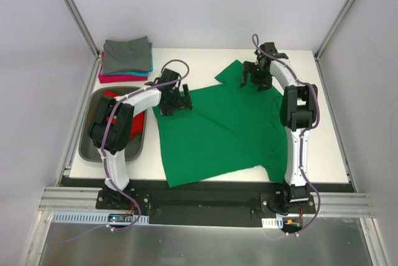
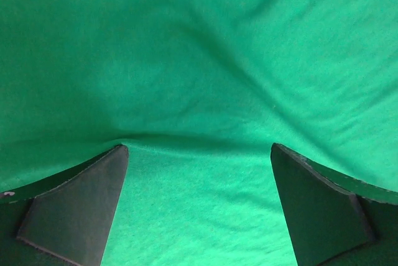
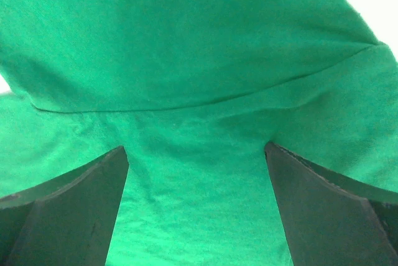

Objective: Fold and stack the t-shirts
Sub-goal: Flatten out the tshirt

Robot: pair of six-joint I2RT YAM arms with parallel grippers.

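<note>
green t-shirt: matt knit cloth, softly creased
stacked t-shirts: matt cloth
tray: grey plastic, dull sheen
worktop: smooth, matt white

Spread t-shirt lies centrally, folded stack far left, tray before it.

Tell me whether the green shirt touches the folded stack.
Apart. The top view shows bare table between the green shirt and the stack.

A white bench stands inside plain, pale grey walls. 2 slanted aluminium posts rise from its far corners. A brushed metal sheet lies below its near edge. The light is soft and even.
</note>
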